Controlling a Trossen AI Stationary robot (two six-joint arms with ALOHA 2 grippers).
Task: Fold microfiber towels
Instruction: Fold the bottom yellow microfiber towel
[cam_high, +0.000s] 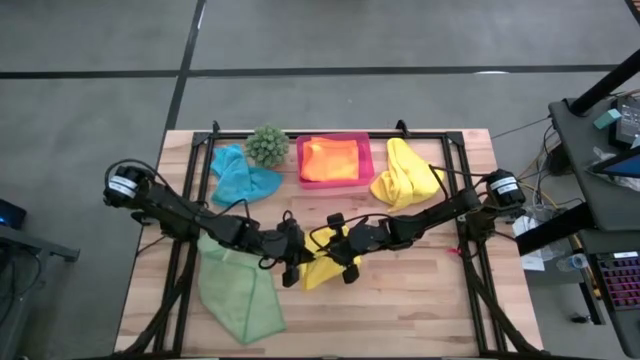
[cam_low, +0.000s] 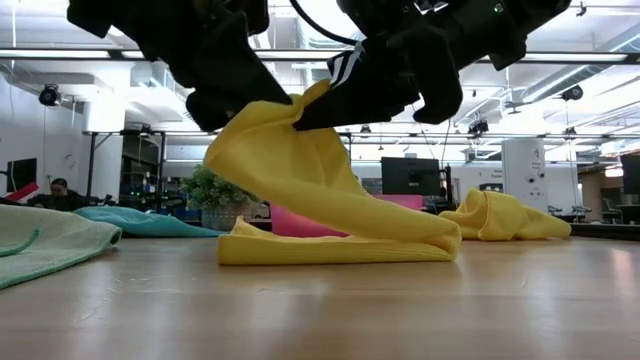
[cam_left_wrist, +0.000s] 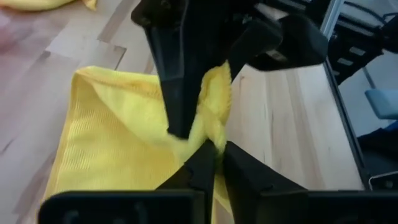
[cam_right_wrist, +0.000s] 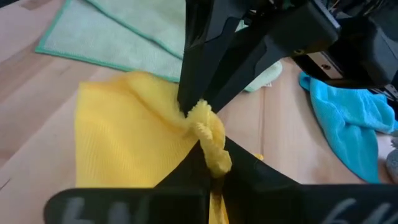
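Low view alone shows the yellow towel lifted, folded underneath.

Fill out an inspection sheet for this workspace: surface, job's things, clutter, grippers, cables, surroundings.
Surface: wooden table, metal frame along its edges.
Job's things: yellow towel at centre, partly lifted; second yellow towel bunched at back right; teal towel at back left; green towel at front left; orange towel in the pink tray.
Clutter: small green plant beside the tray.
Grippers: left gripper and right gripper both shut on the centre yellow towel.
Cables: wires along both arms.
Surroundings: monitors and a seated person behind.
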